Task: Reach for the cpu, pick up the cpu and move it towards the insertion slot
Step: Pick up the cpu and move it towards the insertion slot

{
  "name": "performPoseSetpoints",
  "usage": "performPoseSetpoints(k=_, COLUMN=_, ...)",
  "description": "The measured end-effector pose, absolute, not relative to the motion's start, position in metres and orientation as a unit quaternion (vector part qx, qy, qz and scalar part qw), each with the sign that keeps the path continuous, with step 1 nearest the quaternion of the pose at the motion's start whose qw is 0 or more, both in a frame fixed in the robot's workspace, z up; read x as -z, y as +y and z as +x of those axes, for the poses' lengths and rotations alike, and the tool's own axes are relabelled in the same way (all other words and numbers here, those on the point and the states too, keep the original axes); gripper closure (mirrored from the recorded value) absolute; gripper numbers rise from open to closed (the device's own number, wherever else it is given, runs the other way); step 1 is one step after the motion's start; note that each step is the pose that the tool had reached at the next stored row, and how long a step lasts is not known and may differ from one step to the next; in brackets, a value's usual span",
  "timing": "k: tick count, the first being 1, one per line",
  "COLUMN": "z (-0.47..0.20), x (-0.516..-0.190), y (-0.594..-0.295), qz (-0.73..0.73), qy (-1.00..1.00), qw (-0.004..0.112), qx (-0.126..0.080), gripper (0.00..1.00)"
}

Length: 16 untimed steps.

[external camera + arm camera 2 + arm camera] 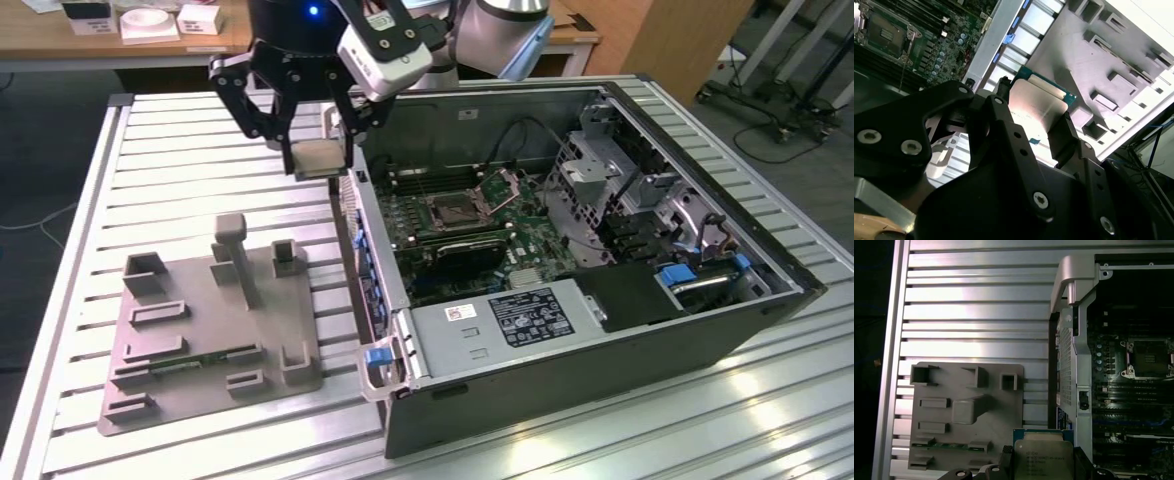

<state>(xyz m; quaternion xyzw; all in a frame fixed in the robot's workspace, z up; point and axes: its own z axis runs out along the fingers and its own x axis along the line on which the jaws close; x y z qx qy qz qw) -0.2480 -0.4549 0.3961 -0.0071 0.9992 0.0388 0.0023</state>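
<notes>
My gripper [310, 150] hangs above the ribbed table, just outside the open computer case's wall on the exterior view's left. It is shut on the cpu [318, 158], a flat square chip held level between the two black fingers. In the first wrist view the cpu [1044, 456] shows its silver top, clamped by my gripper [1043, 466]. From below, the second wrist view shows the cpu [1036, 106] as pale and in my gripper [1035, 120]. The insertion slot [454, 210] lies inside the case on the green motherboard, its retention plate raised; both wrist views show the insertion slot [1149, 356] [884, 33].
A grey fixture plate [200, 320] with raised blocks lies on the table at the exterior view's left and holds a thin green circuit strip [200, 362]. The case wall [358, 235] stands between my gripper and the motherboard. Drive cages [627, 190] and a power supply [514, 315] fill the case's other side.
</notes>
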Motion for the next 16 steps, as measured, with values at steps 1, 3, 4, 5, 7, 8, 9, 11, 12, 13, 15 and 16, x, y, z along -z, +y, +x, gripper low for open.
performPoseSetpoints(k=1, z=-0.2476, x=-0.3961, y=-0.4549, qz=-0.007, qy=0.999, qw=0.002, qx=-0.039, gripper=0.45)
performPoseSetpoints(k=3, z=-0.247, x=-0.3961, y=-0.4549, qz=-0.007, qy=0.999, qw=0.002, qx=-0.039, gripper=0.45)
performPoseSetpoints(k=4, z=-0.2467, x=-0.3961, y=-0.4549, qz=-0.007, qy=0.999, qw=0.002, qx=-0.039, gripper=0.45)
performPoseSetpoints(k=5, z=-0.2463, x=-0.3961, y=-0.4549, qz=-0.007, qy=0.999, qw=0.002, qx=-0.039, gripper=0.45)
performPoseSetpoints(k=7, z=-0.2455, x=-0.3961, y=-0.4549, qz=-0.007, qy=0.999, qw=0.002, qx=-0.039, gripper=0.45)
performPoseSetpoints(k=8, z=-0.2452, x=-0.3961, y=-0.4549, qz=-0.007, qy=0.999, qw=0.002, qx=-0.039, gripper=0.45)
performPoseSetpoints(k=9, z=-0.2448, x=-0.3961, y=-0.4549, qz=-0.007, qy=0.999, qw=0.002, qx=-0.039, gripper=0.45)
performPoseSetpoints(k=11, z=-0.244, x=-0.3961, y=-0.4549, qz=-0.007, qy=0.999, qw=0.002, qx=-0.039, gripper=0.45)
performPoseSetpoints(k=12, z=-0.2436, x=-0.3961, y=-0.4549, qz=-0.007, qy=0.999, qw=0.002, qx=-0.039, gripper=0.45)
performPoseSetpoints(k=13, z=-0.2432, x=-0.3961, y=-0.4549, qz=-0.007, qy=0.999, qw=0.002, qx=-0.039, gripper=0.45)
performPoseSetpoints(k=15, z=-0.2425, x=-0.3961, y=-0.4549, qz=-0.007, qy=0.999, qw=0.002, qx=-0.039, gripper=0.45)
performPoseSetpoints(k=16, z=-0.2421, x=-0.3961, y=-0.4549, qz=-0.007, qy=0.999, qw=0.002, qx=-0.039, gripper=0.45)
